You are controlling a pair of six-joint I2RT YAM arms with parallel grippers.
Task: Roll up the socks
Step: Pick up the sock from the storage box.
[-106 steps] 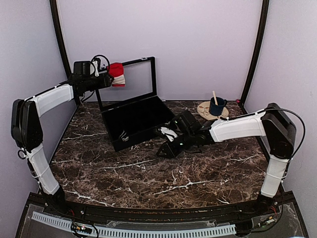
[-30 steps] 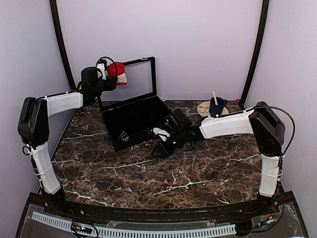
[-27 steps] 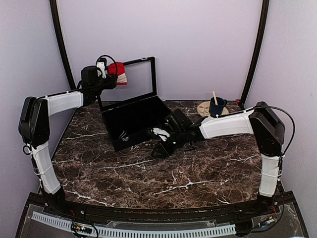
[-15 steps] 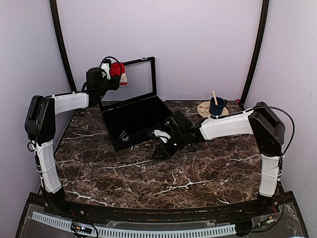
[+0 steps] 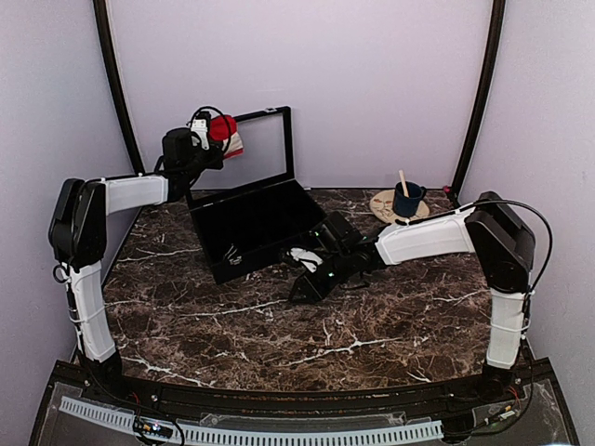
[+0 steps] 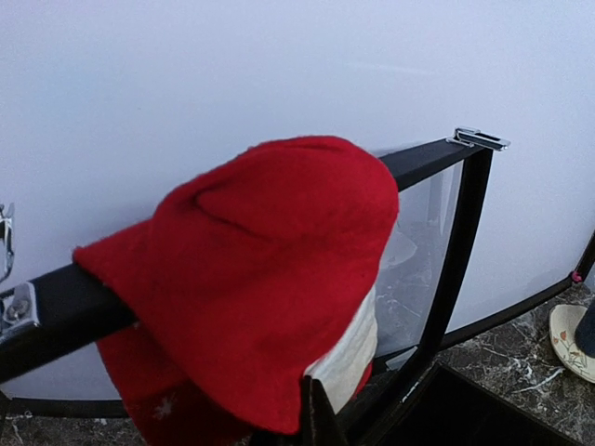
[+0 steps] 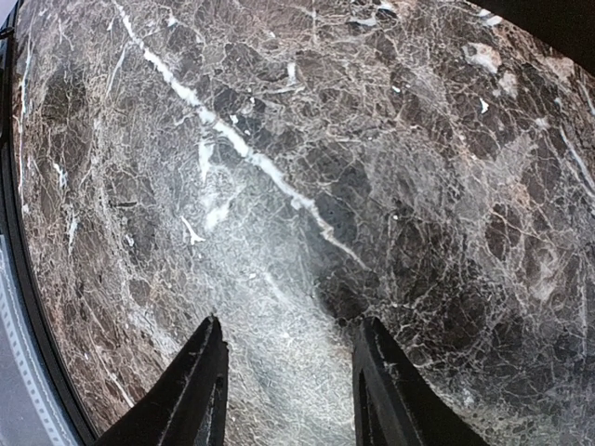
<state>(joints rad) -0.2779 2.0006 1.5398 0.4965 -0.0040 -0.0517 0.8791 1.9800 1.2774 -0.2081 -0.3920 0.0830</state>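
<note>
Pressed together within the last second, the left tool was raised on its outstretched arm against the socks draped over the case lid; the right tool was held apart, empty, low over the counter.

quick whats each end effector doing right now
left end effector: closed, at the red sock's lower edge; whether it grips the sock cannot be told
right end effector: open, empty, over the table
</note>
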